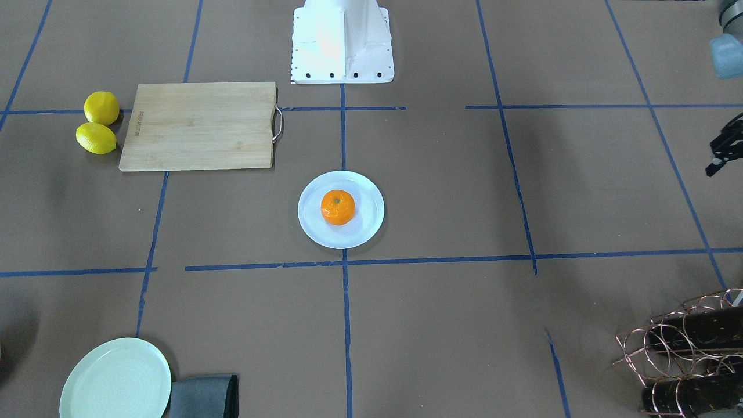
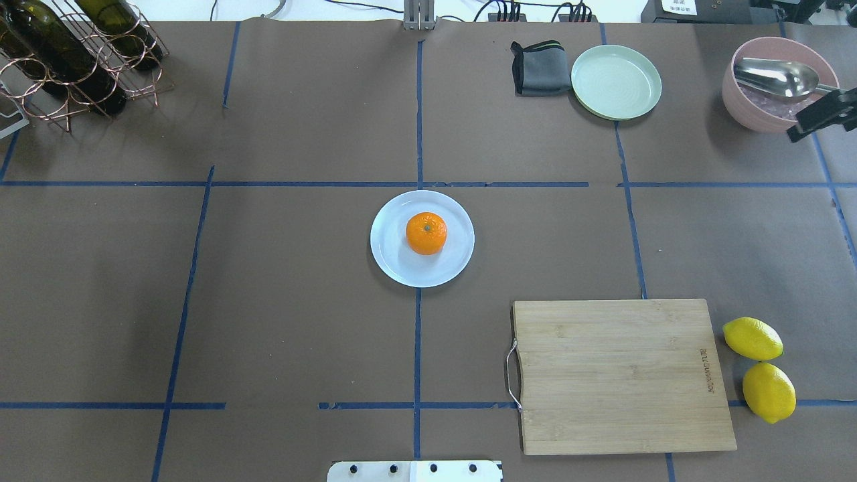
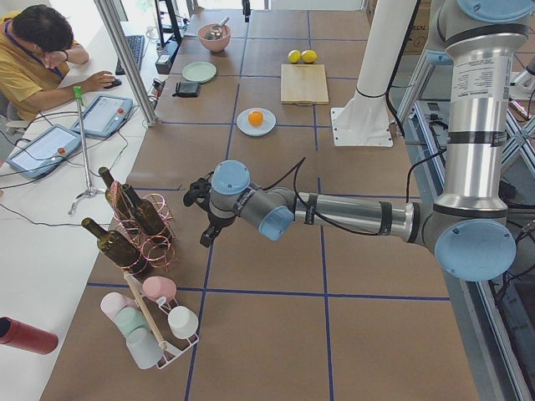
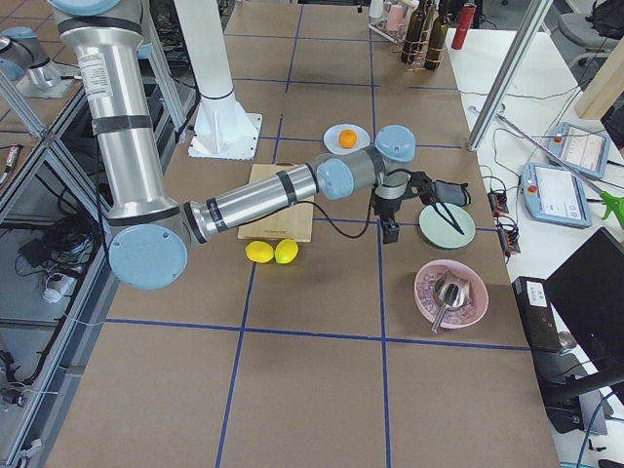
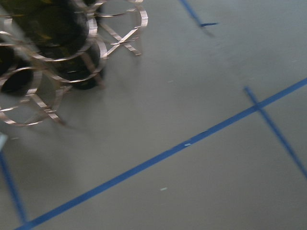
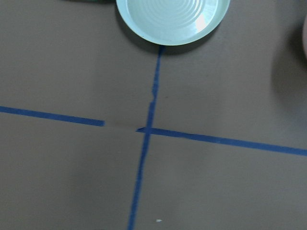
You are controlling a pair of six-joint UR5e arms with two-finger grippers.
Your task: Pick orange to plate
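The orange rests stem-dimple up in the middle of the pale bluish-white plate at the table's centre, and nothing touches it. The same orange and plate appear in the front-facing view. My left gripper pokes in at that view's right edge, far from the plate and near the wine rack. My right gripper hangs at the far right by the pink bowl. Each is only partly in view, and I cannot tell how their jaws stand. Neither wrist view shows any fingers.
A wooden cutting board lies near the robot on the right, with two lemons beside it. At the far side are a pale green plate, a grey cloth, a pink bowl with a ladle and a copper wine rack.
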